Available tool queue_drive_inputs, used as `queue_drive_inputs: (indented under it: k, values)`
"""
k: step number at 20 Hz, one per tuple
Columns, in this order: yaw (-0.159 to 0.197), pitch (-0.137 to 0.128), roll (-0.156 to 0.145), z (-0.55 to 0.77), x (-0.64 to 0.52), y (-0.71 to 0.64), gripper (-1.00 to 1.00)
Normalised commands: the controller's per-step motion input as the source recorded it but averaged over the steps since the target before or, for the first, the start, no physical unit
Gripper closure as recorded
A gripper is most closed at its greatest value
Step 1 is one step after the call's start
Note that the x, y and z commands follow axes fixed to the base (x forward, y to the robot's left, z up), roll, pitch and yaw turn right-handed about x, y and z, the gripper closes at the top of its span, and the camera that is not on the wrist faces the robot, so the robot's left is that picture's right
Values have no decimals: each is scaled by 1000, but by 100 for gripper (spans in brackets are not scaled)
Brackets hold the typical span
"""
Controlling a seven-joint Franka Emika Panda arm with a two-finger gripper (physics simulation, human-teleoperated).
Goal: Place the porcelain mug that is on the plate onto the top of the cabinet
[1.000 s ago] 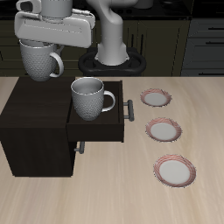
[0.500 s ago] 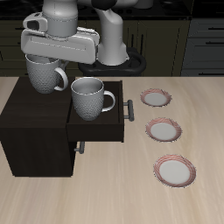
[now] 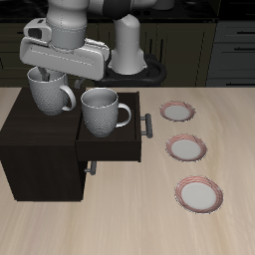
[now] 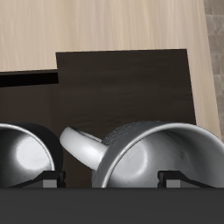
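Note:
My gripper (image 3: 47,76) is open around the wall of the porcelain mug (image 3: 46,94), a greyish-white mug with a loop handle. The mug stands upright on the top of the dark cabinet (image 3: 38,149). In the wrist view the mug (image 4: 162,157) fills the space by my gripper (image 4: 109,179), with the cabinet top (image 4: 122,83) beneath it. The three plates (image 3: 186,148) on the table are bare.
A second look-alike mug (image 3: 103,111) stands in the cabinet's open drawer (image 3: 110,149), close beside the porcelain mug; it also shows in the wrist view (image 4: 22,157). The three plates (image 3: 179,111) (image 3: 198,192) lie in a row beside the cabinet. The robot base (image 3: 129,60) stands behind.
My gripper has come down with the mug, from well above the cabinet to its top. The drawer mug and plates have not moved.

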Motion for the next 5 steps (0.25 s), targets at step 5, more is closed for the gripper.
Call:
queue_drive_inputs:
  k: [5]
  values:
    - [-7,6,-23,-9,-11,-38,-100]
